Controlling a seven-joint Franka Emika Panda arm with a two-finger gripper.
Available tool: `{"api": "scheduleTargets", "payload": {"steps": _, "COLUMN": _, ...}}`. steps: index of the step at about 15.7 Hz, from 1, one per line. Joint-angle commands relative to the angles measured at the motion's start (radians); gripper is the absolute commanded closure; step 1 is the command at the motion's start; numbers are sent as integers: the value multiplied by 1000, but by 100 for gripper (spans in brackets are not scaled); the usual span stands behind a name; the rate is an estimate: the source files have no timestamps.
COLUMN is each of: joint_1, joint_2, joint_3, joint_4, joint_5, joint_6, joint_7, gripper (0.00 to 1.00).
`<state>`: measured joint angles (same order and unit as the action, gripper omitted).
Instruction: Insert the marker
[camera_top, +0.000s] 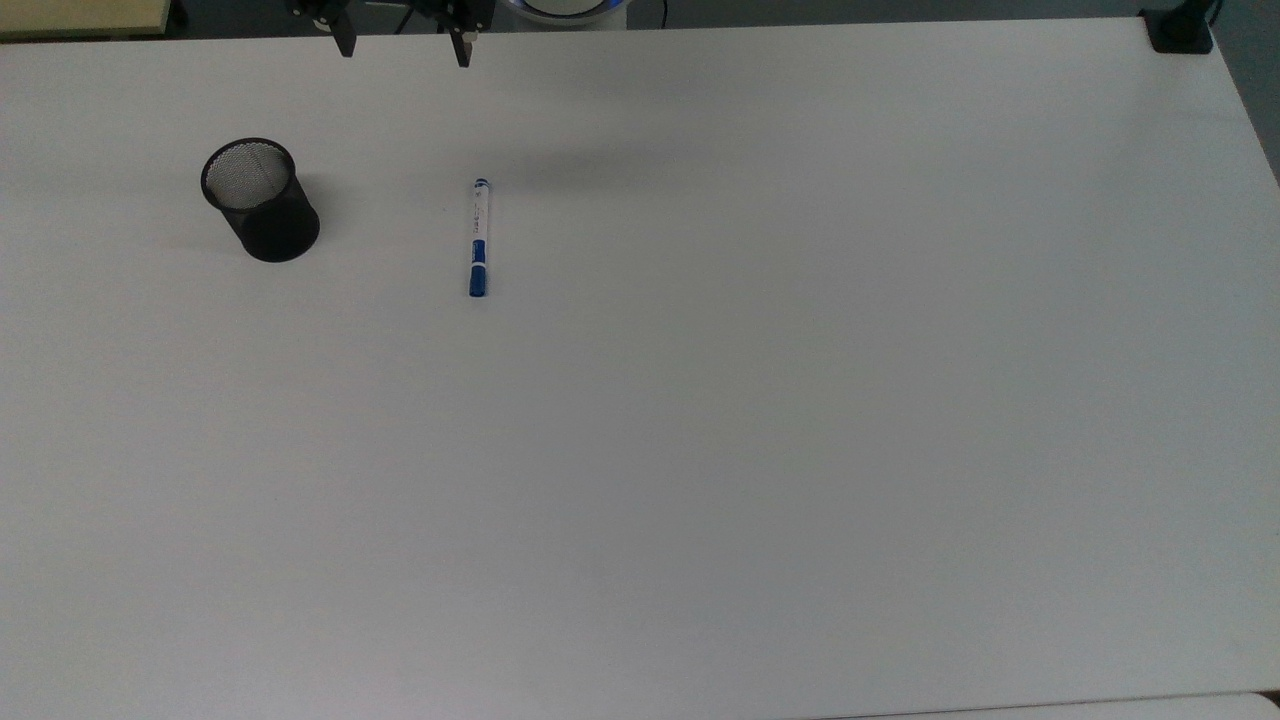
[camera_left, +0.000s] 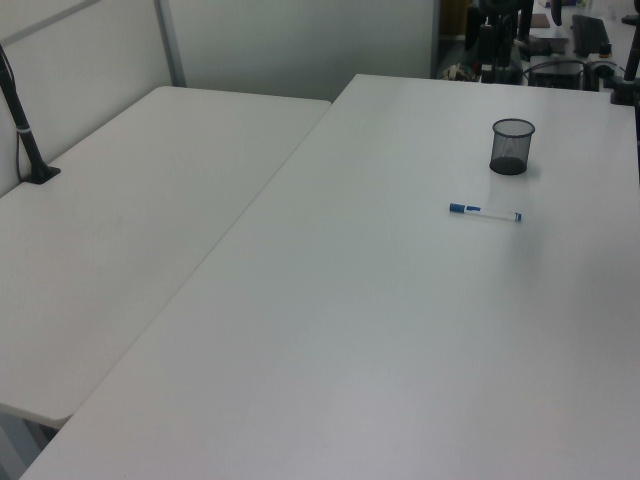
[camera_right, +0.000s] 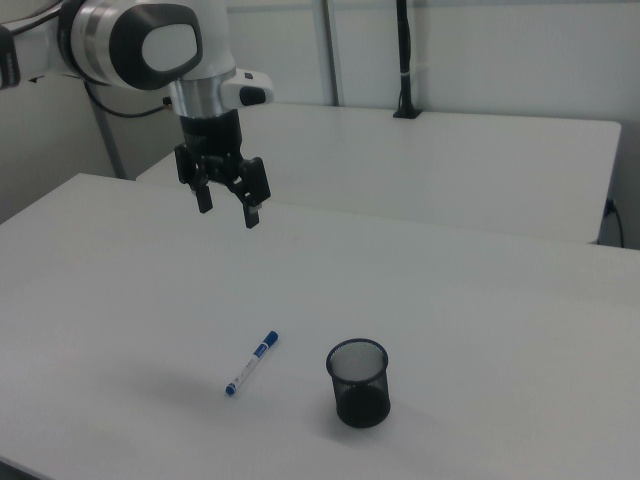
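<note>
The marker lies flat on the white table, white barrel with a blue cap toward the top view's bottom; I also see the marker in the left view and the marker in the right view. A black mesh cup stands upright to the top view's left of it, seen too as the cup and the cup. My gripper hangs open high above the table, well clear of both, with nothing between its fingers. Its fingertips reach in at the top view's upper edge.
A second white table adjoins on the left view's left. A black post stands on the far table, and a black clamp sits at the top view's upper right corner. Wide bare tabletop surrounds the marker.
</note>
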<state>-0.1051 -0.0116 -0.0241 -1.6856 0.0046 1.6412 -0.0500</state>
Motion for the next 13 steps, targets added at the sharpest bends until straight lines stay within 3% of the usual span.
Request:
{"api": "scheduleTargets", "payload": {"steps": 1, "joint_1": -13, "joint_2": 4, "joint_3": 15, "joint_4": 1, "joint_5": -18, "joint_6": 5, "joint_7": 6, "gripper": 0}}
{"api": "scheduleTargets", "payload": {"steps": 5, "joint_1": -24, "joint_2": 36, "joint_3": 12, "joint_4": -5, "joint_5": -20, "joint_6": 41, "joint_7": 6, "gripper": 0}}
{"api": "scheduleTargets", "payload": {"steps": 13, "joint_1": -24, "joint_2": 154, "joint_3": 12, "joint_4": -63, "joint_5": -100, "joint_6": 143, "joint_7": 6, "gripper": 0}}
